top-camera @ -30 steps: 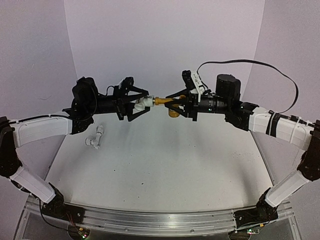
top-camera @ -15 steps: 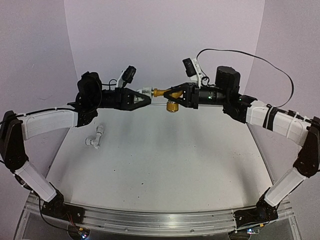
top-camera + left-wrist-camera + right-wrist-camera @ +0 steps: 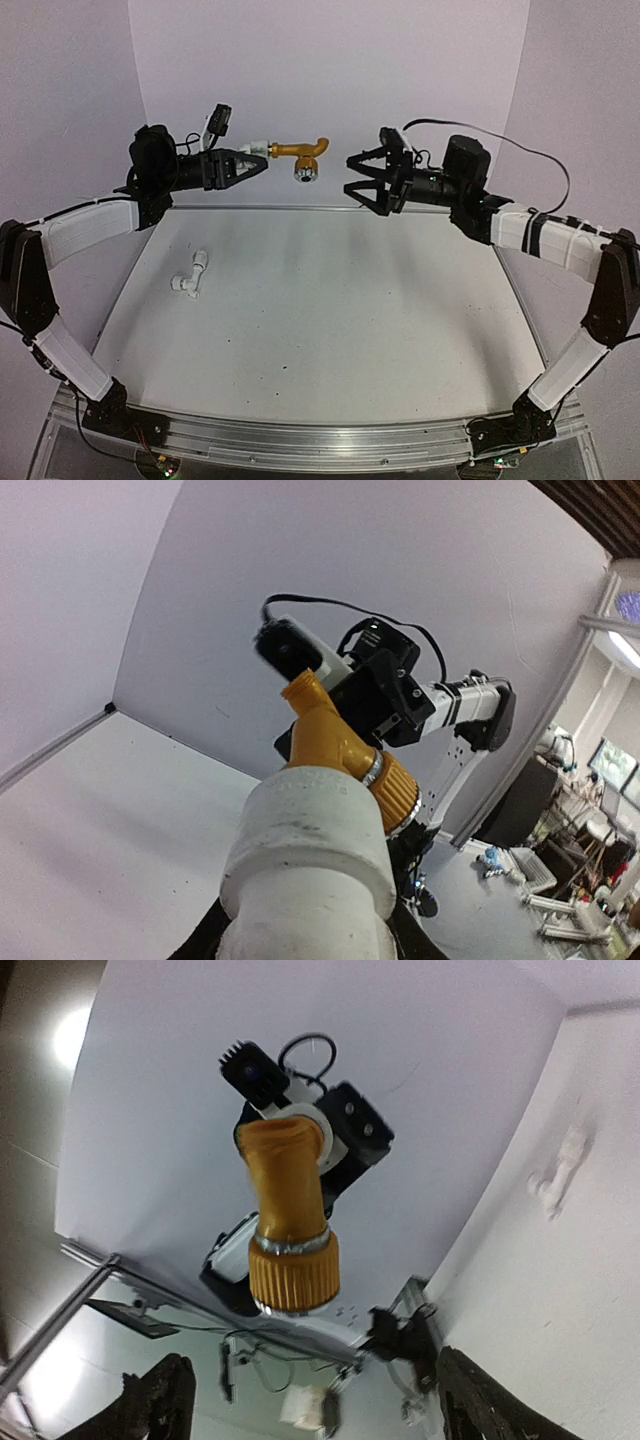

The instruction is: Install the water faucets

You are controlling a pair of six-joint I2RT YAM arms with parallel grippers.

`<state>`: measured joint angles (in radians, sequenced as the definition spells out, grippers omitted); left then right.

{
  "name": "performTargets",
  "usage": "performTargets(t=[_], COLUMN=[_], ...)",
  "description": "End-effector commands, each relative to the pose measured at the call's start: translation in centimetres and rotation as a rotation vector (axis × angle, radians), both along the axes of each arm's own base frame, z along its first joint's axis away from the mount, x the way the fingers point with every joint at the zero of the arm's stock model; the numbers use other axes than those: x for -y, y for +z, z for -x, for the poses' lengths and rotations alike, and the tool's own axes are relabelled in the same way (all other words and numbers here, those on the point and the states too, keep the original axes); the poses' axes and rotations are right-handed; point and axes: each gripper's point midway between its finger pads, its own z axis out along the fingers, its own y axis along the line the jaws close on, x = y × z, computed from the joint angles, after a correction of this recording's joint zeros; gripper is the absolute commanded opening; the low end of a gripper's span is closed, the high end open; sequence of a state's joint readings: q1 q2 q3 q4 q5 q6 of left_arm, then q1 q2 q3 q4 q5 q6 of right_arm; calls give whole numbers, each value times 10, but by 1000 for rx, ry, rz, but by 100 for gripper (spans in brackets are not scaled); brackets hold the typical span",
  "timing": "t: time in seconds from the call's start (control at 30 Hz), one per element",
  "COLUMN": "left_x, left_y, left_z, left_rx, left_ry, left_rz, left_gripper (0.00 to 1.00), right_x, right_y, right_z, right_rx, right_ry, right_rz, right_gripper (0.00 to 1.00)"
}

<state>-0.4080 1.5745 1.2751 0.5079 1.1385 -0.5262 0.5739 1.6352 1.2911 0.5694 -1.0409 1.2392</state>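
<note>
My left gripper [image 3: 250, 160] is shut on a stubby white pipe fitting [image 3: 259, 150], held high near the back wall. The yellow-gold water faucet [image 3: 293, 151] sticks out of the fitting's end, spout [image 3: 305, 172] pointing up. Up close, the fitting [image 3: 310, 870] fills the left wrist view with the gold faucet [image 3: 345, 755] beyond it. To the faucet's right, my right gripper [image 3: 358, 186] stands open and apart from it, with nothing between its fingers [image 3: 160, 1405]. The faucet [image 3: 290, 1220] hangs well ahead of them. A white faucet [image 3: 191, 273] lies on the table at the left.
The white table [image 3: 330, 320] runs from the curved back wall to the metal rail [image 3: 300, 440] at the near edge. A black cable [image 3: 530, 135] loops above the right arm. The white faucet also shows small in the right wrist view [image 3: 560, 1165].
My right gripper has opened, let go of the gold faucet and drawn back to the right. My left gripper has moved left and up, carrying the fitting with the faucet on it.
</note>
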Motion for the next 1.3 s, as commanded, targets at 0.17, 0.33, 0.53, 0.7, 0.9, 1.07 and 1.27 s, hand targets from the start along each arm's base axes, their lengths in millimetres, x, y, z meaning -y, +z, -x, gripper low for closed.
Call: performTargets(t=[0.17,0.33,0.53,0.7,0.9,1.07,1.27], left_x=[-21,-25,-23,-22,-19,-17,-10], left_y=[15,10,-7,-15,-18,-20,-3], left_z=[29,43,47,50,49,47,49], left_rx=[-723,-821,-876,-882,-868,-843,-512], left_ry=[2,-22,-31,-46,-52,-52,-53], left_rz=[99,88,58,33,17,8,9], left_gripper=[0,0,0,0,0,0,0], right_x=[32,-13,-34,-42,-64,-81,-85], right_y=[-22,-18,1,6,6,1,-8], right_z=[12,9,7,2,4,11,5], right_rx=[1363,1770,1892,1905,1896,1839,1545], right_ry=[-298,-349,-376,-422,-381,-291,-286], right_rz=[525,589,502,475,415,358,343], right_gripper=[98,98,98,98,96,71,12])
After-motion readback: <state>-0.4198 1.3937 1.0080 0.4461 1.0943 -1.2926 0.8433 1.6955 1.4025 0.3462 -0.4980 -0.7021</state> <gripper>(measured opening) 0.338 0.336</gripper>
